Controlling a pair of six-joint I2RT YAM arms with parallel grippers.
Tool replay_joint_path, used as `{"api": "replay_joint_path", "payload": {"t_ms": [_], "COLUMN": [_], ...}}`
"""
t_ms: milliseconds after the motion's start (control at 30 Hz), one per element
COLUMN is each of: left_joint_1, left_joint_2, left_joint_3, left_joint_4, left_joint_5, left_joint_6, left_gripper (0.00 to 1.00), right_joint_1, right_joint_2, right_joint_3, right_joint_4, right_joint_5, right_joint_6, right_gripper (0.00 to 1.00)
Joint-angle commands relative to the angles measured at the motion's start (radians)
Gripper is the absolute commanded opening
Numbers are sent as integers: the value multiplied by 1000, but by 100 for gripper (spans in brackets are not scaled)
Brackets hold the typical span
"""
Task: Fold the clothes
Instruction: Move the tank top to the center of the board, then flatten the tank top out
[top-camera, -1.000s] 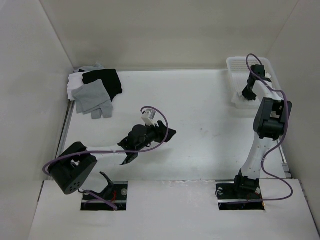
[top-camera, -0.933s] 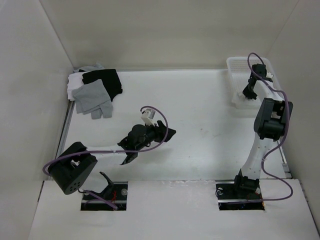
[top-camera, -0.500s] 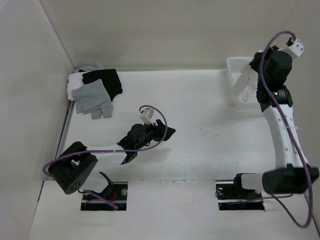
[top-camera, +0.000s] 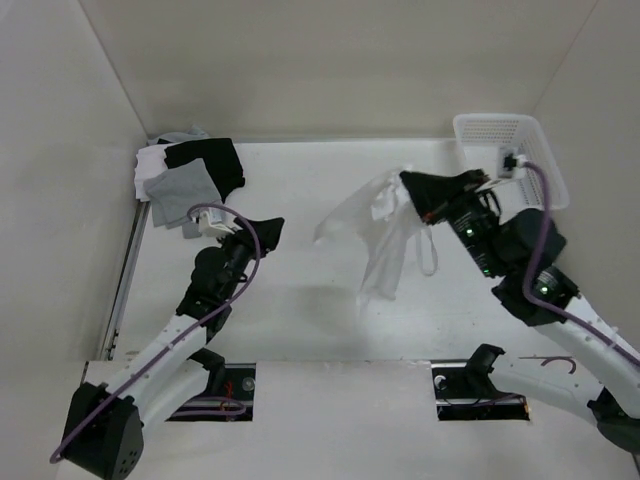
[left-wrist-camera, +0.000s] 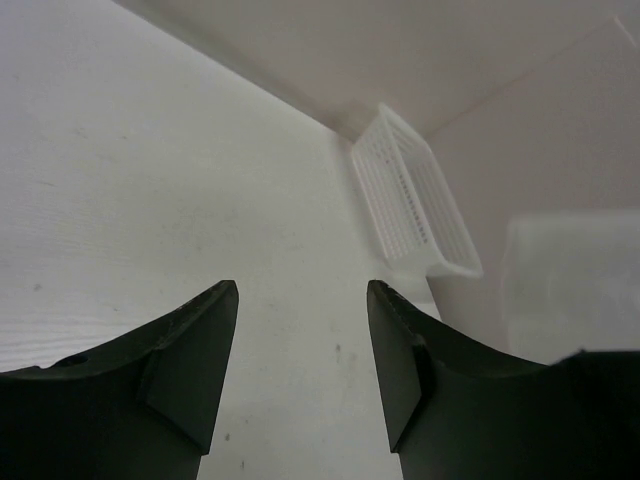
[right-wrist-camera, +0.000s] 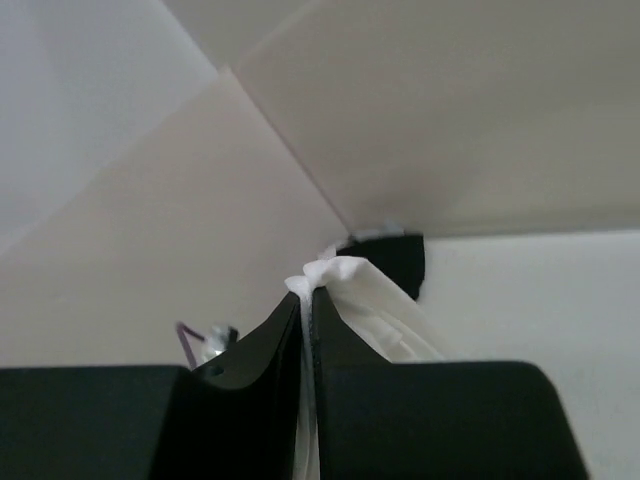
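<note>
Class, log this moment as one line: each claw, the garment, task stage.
right claw: shut on white top, hanging above table | left claw: open, empty | stage: fold not begun

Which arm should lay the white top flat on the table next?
Right. The right claw is shut on the white top, which hangs above the middle of the table. The left claw stands open and empty, off toward the garment pile.

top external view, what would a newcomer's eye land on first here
The thin white top hanging right of centre, pinched at its upper edge by the right end effector, with a strap loop dangling. Next comes the pile of grey and black garments in the far left corner, with the left end effector open and empty near it.
</note>
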Motion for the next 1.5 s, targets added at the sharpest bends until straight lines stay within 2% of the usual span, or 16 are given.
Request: {"api": "replay_joint_path", "payload": {"t_ms": [0, 133, 267, 367, 467, 500, 633, 700, 767, 800, 867, 933, 1033, 1133, 1300, 1467], "left_joint_1": [67, 98, 64, -27, -164, -202, -362, -413, -451, -465, -482, -486, -490, -482, -493, -488], "left_joint_2": [-90, -86, -5, 52, 89, 100, 204, 282, 365, 406, 480, 503, 546, 620, 692, 692], "left_joint_3": [-40, -60, -62, -31, 9, 20, 87, 135, 187, 210, 250, 260, 285, 332, 368, 368], "left_joint_4": [-121, -174, -178, -181, -221, -232, -275, -280, -280, -280, -275, -257, -205, -206, -201, -211], "left_joint_5": [-53, -39, -10, 10, -34, -59, -229, -264, -267, -275, -286, -313, -326, -318, -307, -307], "left_joint_6": [-32, -32, 5, 77, 158, 183, 309, 361, 402, 413, 419, 415, 429, 446, 458, 458], "left_gripper": [53, 55, 55, 51, 46, 45, 42, 42, 42, 41, 39, 39, 49, 49, 43, 29], "right_joint_1": [30, -112, -263, -294, -249, -231, -107, -61, -19, -7, 5, 18, 48, 52, 42, 27], "right_joint_2": [31, 228, 534, 679, 665, 642, 497, 429, 351, 319, 254, 236, 246, 275, 337, 375], "right_joint_3": [-199, -383, -275, -117, -126, -159, -398, -503, -619, -664, -742, -770, -787, -786, -790, -784], "right_joint_4": [69, 220, 246, 159, 130, 130, 114, 101, 93, 87, 55, 13, -21, -10, 79, 120], "right_joint_5": [-24, -249, -391, -353, -232, -206, -125, -98, -72, -66, -65, -71, -75, -97, -146, -141], "right_joint_6": [112, 178, 157, 109, 66, 68, 126, 196, 268, 304, 377, 414, 439, 437, 427, 422], "right_gripper": [11, 26, 34, 46, 60, 58, 22, 14, 16, 22, 44, 51, 59, 58, 43, 42]}}
